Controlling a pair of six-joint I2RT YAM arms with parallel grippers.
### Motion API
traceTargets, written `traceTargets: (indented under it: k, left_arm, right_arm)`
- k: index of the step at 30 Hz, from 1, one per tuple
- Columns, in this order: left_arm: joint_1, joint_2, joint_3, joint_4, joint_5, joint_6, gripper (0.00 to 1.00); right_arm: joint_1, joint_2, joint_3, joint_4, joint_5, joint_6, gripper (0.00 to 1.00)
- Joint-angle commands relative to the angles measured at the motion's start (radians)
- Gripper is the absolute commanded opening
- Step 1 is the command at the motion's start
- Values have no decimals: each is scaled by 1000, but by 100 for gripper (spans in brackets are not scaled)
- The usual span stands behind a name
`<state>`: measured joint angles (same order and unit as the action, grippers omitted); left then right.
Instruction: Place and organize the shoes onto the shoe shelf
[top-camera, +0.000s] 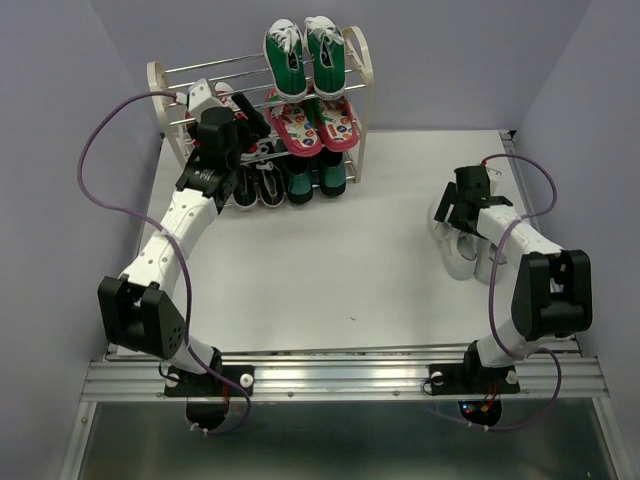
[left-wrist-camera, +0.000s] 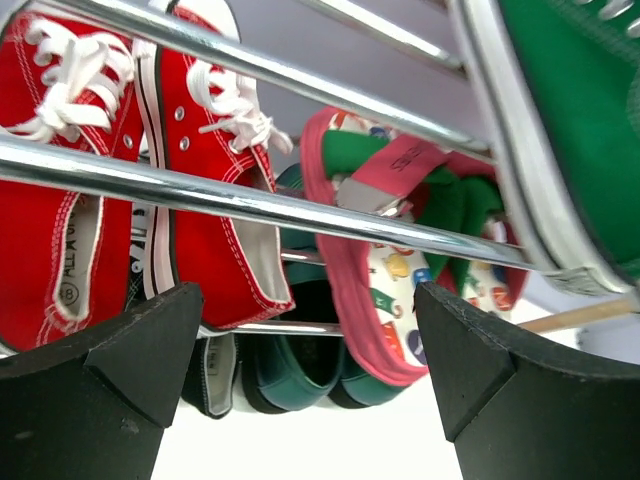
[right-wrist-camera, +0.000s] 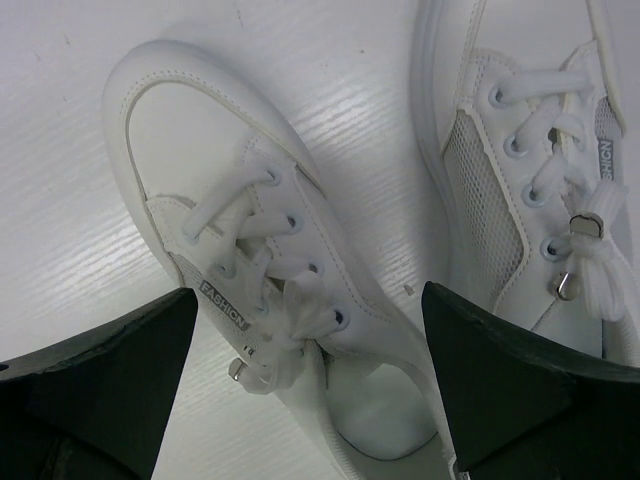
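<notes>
Left end effector (left-wrist-camera: 305, 310) apart at shoe shelf (left-wrist-camera: 300, 205), right end effector (right-wrist-camera: 308, 300) apart over white shoes (right-wrist-camera: 250, 250) near table (top-camera: 300, 270) edge

White shoes (top-camera: 462, 262) partly under right arm (top-camera: 505, 228)

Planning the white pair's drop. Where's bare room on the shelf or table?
Free: shoe shelf top tier's left half, beside the green sneakers; table middle, between shelf and white sneakers. Crowded: middle tier holds red sneakers and pink sandals, left hand open just in front; bottom tier full across.
</notes>
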<state>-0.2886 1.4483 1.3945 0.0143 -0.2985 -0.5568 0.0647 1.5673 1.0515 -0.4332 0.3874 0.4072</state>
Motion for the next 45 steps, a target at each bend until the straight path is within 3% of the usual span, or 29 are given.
traceTargets:
  k: [1,12,18,19,21,24,27,32,39,43,44,45]
  left_arm:
    - [0,84,72,-62,30,66,99]
    - [0,104,109,-103,32,74,99]
    - [12,204,175,-181,24,61,99]
    - [23,213,179,-188,30,57,99]
    - [34,230,178,-195,50,40,99]
    - [34,204,161,-201,82,32,99]
    - [34,101,78,-147,131,31,99]
    - [26,-113,-75,-99,194,-23,99]
    - [-145,-313,-279,-125,161,-94,99]
    - [-257,-359,-357,-207,148,-98,99]
    - [-267,-374,-379,-235,135,-104,99]
    - [-276,-384,-393,-276,121,-107,99]
  right_arm:
    - [-6,-6,44,42,33,-53,100]
    - [-6,97,22,40,-65,-53,98]
    - [-6,77,-11,42,-159,-47,88]
    - [-6,76,-15,42,-172,-48,83]
    - [-6,77,-21,42,-208,-53,57]
    - [-6,80,-15,6,-299,-71,1]
    - [38,30,-5,-16,-303,-47,1]
    - [278,-50,27,-19,-305,77,1]
    - [536,-35,-13,187,-259,499,8]
    - [627,37,7,266,-200,617,25]
    - [636,51,8,277,-191,628,34]
    - [636,54,18,287,-186,634,52]
